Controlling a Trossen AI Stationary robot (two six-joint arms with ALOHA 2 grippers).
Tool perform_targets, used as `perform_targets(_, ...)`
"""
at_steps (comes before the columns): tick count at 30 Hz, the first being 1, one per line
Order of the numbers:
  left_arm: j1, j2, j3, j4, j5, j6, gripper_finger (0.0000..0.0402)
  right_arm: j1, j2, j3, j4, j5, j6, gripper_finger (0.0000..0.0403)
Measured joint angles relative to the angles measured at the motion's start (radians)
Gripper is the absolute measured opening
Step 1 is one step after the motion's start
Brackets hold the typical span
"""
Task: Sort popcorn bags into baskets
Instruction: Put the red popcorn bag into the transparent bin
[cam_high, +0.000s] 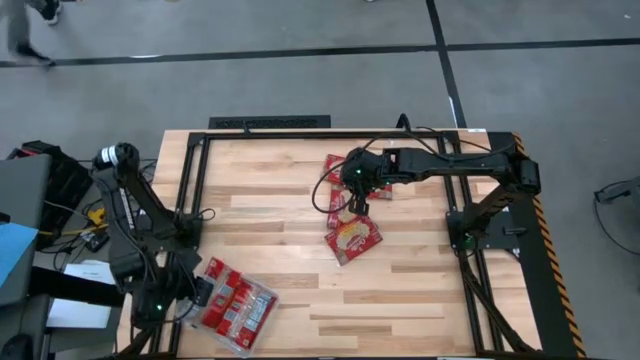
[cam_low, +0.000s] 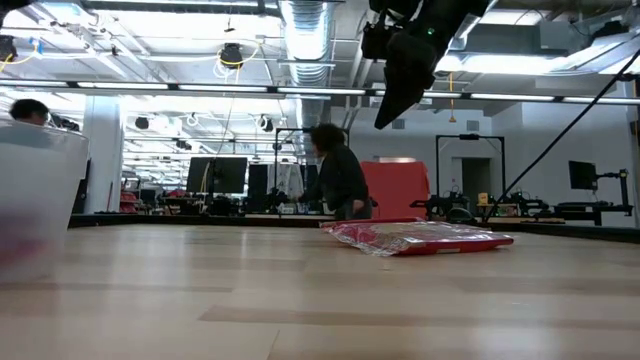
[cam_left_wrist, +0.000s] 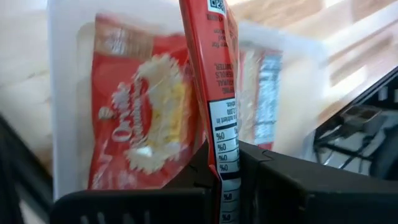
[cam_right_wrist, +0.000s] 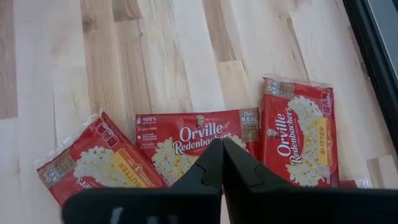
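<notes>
A clear tray (cam_high: 268, 296) stands at the table's near left with red popcorn bags (cam_high: 232, 305) lying flat in it; the left wrist view shows two of them (cam_left_wrist: 140, 124) (cam_left_wrist: 261, 87). My left gripper (cam_high: 203, 291) is at the tray's left side, shut on another popcorn bag (cam_left_wrist: 208, 56). My right gripper (cam_high: 357, 206) is shut and empty, raised (cam_low: 392, 105) above loose bags on the table's far middle (cam_high: 352, 238). Its wrist view shows three of them lying flat (cam_right_wrist: 93, 165) (cam_right_wrist: 180, 140) (cam_right_wrist: 298, 140). My left gripper pinches the held bag between its two fingers at the end with the white nutrition panel (cam_left_wrist: 222, 155). The bag stands edge-on in the hold and reaches out from the fingers over the tray (cam_left_wrist: 62, 93). Whether its far end touches the tray cannot be told.
More red bags lie by the right arm's wrist at the far middle (cam_high: 338, 172). Black frame rails run along the table's far edge (cam_high: 300, 132) and both sides. People are in the room beyond the table (cam_low: 335, 175). Bare wood lies between the tray and the loose bags.
</notes>
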Motion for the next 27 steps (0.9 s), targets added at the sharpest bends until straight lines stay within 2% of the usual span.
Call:
perform_targets(6, 0.002, 0.043, 0.0, 0.004, 0.042, -0.003, 0.0008, 0.0, 0.0, 0.0, 0.001, 0.0, 0.016, 0.0034)
perform_targets(14, 0.019, 0.089, 0.0, -0.013, 0.04, -0.003, 0.0004, 0.0, 0.0, 0.0, 0.003, 0.0, 0.026, 0.0015)
perform_targets(23, 0.031, 0.099, -0.001, -0.013, 0.02, -0.003, 0.0029, 0.0, 0.0, 0.0, 0.0, 0.0, 0.051, 0.0039)
perform_targets(27, 0.032, 0.099, -0.001, 0.004, 0.02, -0.003, 0.0055, 0.001, 0.0, 0.0, -0.002, 0.0, 0.053, 0.0042)
